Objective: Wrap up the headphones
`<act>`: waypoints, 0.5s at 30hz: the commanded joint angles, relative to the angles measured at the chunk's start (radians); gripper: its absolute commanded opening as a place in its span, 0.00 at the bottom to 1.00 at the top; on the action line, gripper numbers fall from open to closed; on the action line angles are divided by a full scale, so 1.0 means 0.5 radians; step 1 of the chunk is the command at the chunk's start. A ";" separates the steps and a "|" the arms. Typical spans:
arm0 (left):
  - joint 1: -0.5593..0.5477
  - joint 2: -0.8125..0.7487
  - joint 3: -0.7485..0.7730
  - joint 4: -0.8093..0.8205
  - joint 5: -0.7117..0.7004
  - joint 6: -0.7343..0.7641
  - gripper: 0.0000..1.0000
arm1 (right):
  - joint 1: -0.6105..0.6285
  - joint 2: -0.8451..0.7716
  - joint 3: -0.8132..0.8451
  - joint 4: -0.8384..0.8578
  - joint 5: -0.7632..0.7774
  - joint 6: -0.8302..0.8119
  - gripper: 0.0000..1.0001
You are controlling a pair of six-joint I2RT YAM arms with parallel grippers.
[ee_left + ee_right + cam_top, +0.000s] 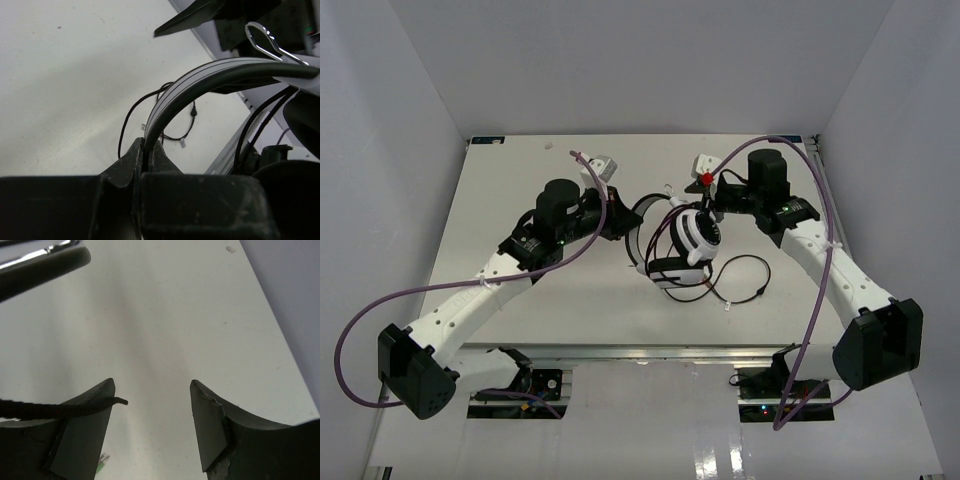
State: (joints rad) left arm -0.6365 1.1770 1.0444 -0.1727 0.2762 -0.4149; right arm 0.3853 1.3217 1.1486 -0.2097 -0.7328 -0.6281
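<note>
The headphones (692, 238) hang in the air over the table's middle, with white ear cups, black pads and a white headband (638, 232). My left gripper (620, 222) is shut on the headband, which arches up from between the fingers in the left wrist view (200, 80). The thin dark cord (745, 272) loops on the table in front of the ear cups and shows behind the band (125, 125). My right gripper (708, 197) hovers just behind the ear cups. It is open (152, 390), and a short end of dark cord (75, 410) lies across its left finger.
The table's front edge with a metal rail (650, 350) runs just in front of the cord. White enclosure walls (400, 120) close in the left, right and back. Purple arm cables (380, 300) hang off both sides. A small green-tipped piece (102, 464) lies below the right gripper.
</note>
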 commanded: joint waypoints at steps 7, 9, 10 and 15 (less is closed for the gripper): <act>0.003 -0.074 0.395 0.107 -0.010 -0.274 0.00 | 0.005 0.163 -0.263 0.893 -0.588 0.830 0.77; 0.003 -0.073 0.434 0.115 -0.053 -0.306 0.00 | 0.003 0.176 -0.375 1.128 -0.642 0.996 0.77; 0.005 -0.081 0.442 0.144 -0.090 -0.328 0.00 | 0.003 0.176 -0.433 1.245 -0.660 1.066 0.76; 0.006 -0.124 0.458 0.256 -0.319 -0.443 0.00 | -0.007 0.161 -0.686 1.613 -0.728 1.257 0.76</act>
State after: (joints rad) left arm -0.6373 1.1747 1.2133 -0.1531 0.2224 -0.5359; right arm 0.3862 1.4113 0.8704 0.3428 -1.0189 -0.1444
